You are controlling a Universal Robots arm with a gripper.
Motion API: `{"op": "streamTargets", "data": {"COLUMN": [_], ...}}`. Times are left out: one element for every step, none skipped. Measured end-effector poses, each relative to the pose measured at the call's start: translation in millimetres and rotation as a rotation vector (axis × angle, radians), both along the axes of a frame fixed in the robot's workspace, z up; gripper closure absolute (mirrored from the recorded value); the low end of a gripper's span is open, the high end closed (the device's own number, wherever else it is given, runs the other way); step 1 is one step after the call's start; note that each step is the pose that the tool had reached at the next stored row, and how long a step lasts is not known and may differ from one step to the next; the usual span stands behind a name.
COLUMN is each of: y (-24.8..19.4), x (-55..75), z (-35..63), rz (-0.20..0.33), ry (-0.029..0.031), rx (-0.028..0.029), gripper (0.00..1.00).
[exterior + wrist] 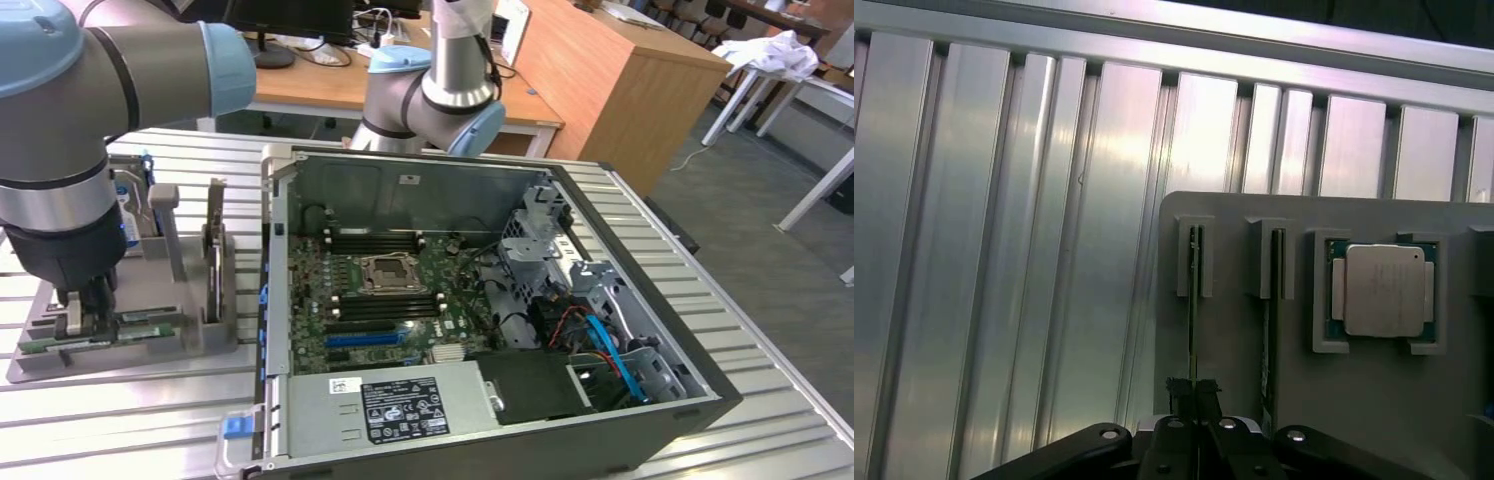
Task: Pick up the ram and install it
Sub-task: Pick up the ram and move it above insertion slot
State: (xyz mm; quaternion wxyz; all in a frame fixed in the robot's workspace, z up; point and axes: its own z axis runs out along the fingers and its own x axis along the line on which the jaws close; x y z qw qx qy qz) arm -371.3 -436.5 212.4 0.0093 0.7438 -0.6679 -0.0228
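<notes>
On the exterior view's left, my gripper (83, 318) is down on the grey parts holder (147, 352), where green ram sticks (144, 326) lie in their slots. In the wrist view the ram (1192, 300) stands edge-on in its slot and runs straight between my fingertips. The gripper (1193, 390) is shut on this ram, still low in the holder. A second, matching stick (1274, 300) sits in the neighbouring slot, untouched.
A square silvery processor (1381, 290) rests in a pocket of the holder (1239, 215) beside the sticks. The open computer case (667, 400) lies to the exterior view's right, with the motherboard's long memory slots (380, 240) and CPU socket (388, 272) exposed. Everything stands on a ribbed aluminium table (1004, 250).
</notes>
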Motion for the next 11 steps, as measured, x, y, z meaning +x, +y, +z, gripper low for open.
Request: {"op": "streamTargets", "data": {"y": [0.0,0.0,0.0,0.0,0.0,0.0,0.0,0.0,0.0,0.0,0.0], "x": [0.0,0.0,0.0,0.0,0.0,0.0,0.0,0.0,0.0,0.0,0.0], "z": [0.5,0.9,1.4,1.8,2.3,2.8,3.3,4.0,4.7,5.5,6.1], "rz": [0.000,0.000,0.000,0.000,0.000,0.000,0.000,0.000,0.000,0.000,0.000], "ry": [0.0000,0.0000,0.0000,0.0000,0.0000,0.0000,0.0000,0.0001,0.0001,0.0001,0.0000], "rx": [0.0001,0.0001,0.0000,0.0000,0.0000,0.0001,0.0001,0.0000,0.0000,0.0000,0.0000], "gripper": [0.89,0.89,0.89,0.89,0.89,0.89,0.89,0.89,0.89,0.89,0.89]}}
